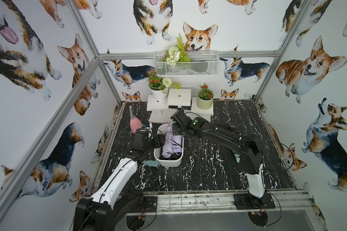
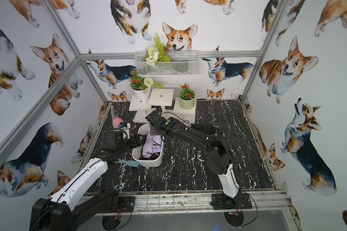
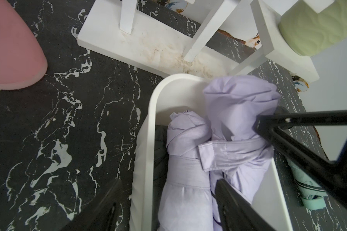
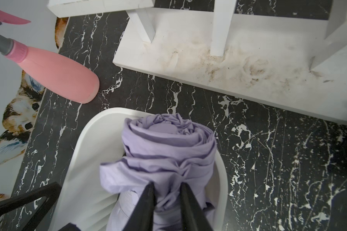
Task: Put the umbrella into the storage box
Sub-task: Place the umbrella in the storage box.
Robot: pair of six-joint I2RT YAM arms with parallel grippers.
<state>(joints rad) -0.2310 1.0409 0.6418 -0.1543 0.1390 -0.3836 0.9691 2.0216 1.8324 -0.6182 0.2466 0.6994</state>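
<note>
Right gripper (image 4: 166, 187) is clenching a fold of the lavender umbrella (image 4: 168, 144). Its jaws are nearly together with fabric bunched between them, lower centre of the right wrist view. It looks to be gripping cloth only, not the shaft, as far as the frames show.

The umbrella is lying mostly inside the storage box (image 1: 169, 163), mid-frame in both top views. Its far end appears to be riding up at the far rim, beside a second lavender roll (image 3: 186, 160) lying flat in the box.

Left gripper (image 3: 168, 180) is hanging released, fingers straddling the box's side wall at the bottom of the left wrist view. It's touching nothing I can make out.

Step in hand, I'd say: seating that raised end.
- Right should be drawing it toward the box's near end and down, slowly, since a cloth pinch is likely slipping under load.
- Left should be bracing the wall so the tub isn't shifting.
</note>
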